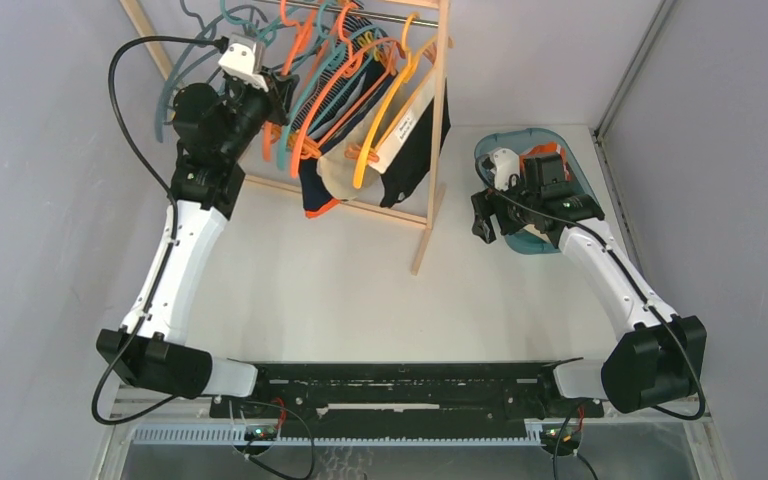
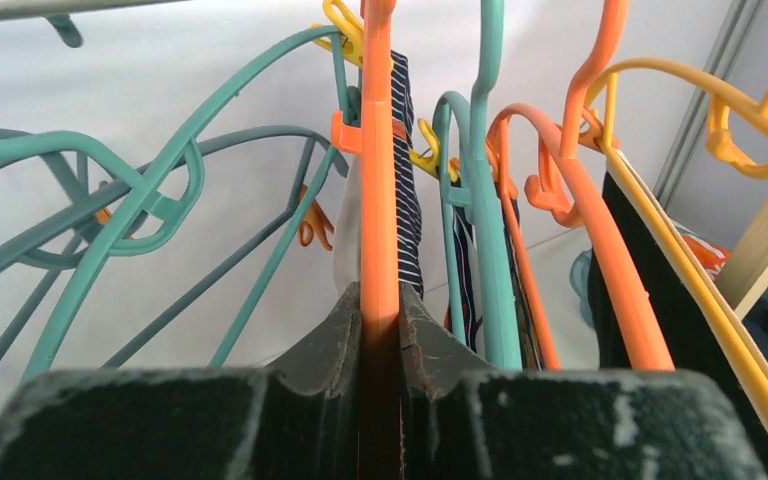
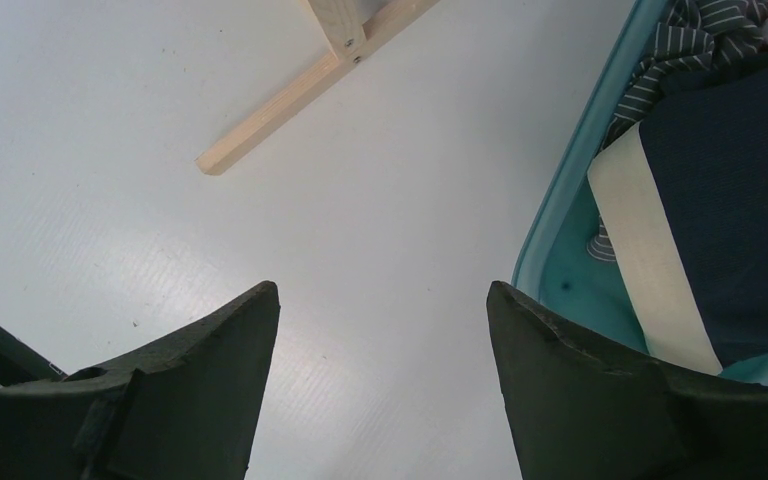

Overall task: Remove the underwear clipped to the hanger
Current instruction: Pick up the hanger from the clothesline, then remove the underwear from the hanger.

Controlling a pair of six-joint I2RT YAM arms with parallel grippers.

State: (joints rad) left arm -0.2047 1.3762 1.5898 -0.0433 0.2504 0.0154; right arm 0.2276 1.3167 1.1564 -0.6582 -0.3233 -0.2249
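Behind orange hanger (image 2: 378, 220), navy underwear (image 2: 409, 200), thin pale stripes

I look down on a plain white tabletop (image 1: 360, 290). A pale wooden clothes rack (image 1: 430, 200) stands on its far half, with one slanted foot bar ending on bare surface near the middle. To the right of the rack and not touching it, a teal plastic tray (image 1: 490, 150) sits flat by the far right edge. A black mounting rail (image 1: 390, 385) runs along the near edge.
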